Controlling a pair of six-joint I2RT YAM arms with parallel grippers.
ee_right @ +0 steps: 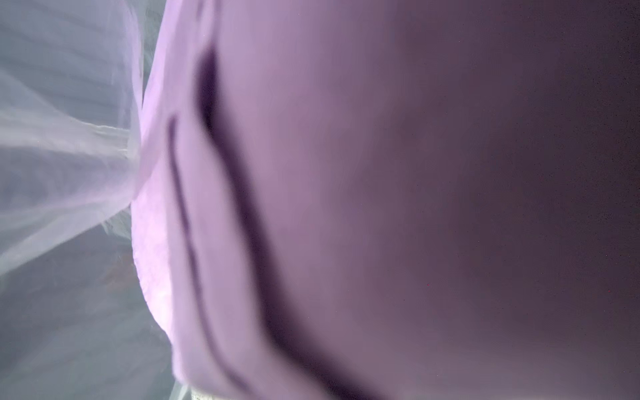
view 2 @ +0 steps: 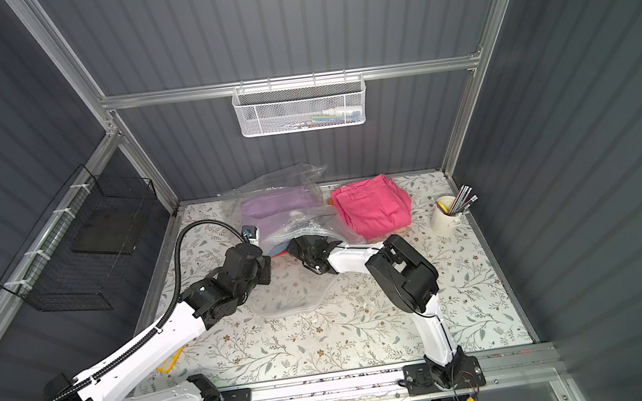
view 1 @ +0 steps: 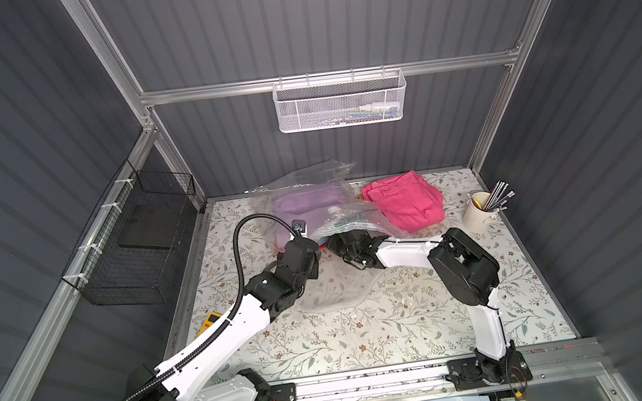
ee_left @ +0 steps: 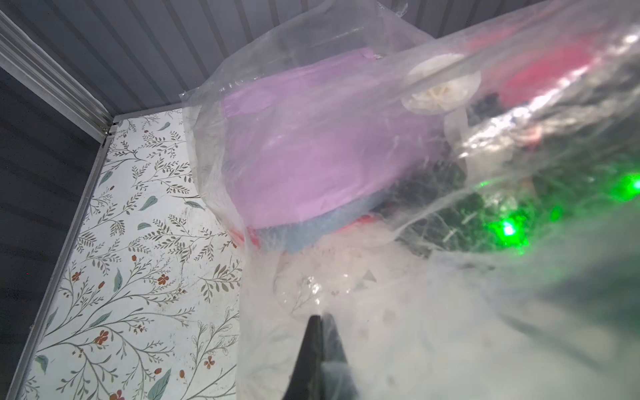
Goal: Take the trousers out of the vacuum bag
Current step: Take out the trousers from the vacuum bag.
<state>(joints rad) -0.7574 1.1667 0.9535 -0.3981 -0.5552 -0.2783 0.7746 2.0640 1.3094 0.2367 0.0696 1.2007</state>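
Your floral-print table [view 1: 367,336], with most things toward the back.
You have the vacuum bag [view 1: 300,179] at back centre with the lilac trousers [view 1: 303,203] inside it. Clear plastic spreads flat over the middle of the table. The hot pink trousers [view 1: 405,200] lie folded just beside the bag, to its right. A cream cup of pens [view 1: 477,214] stands near the right edge, and a yellow device [view 1: 212,318] sits at the left edge.
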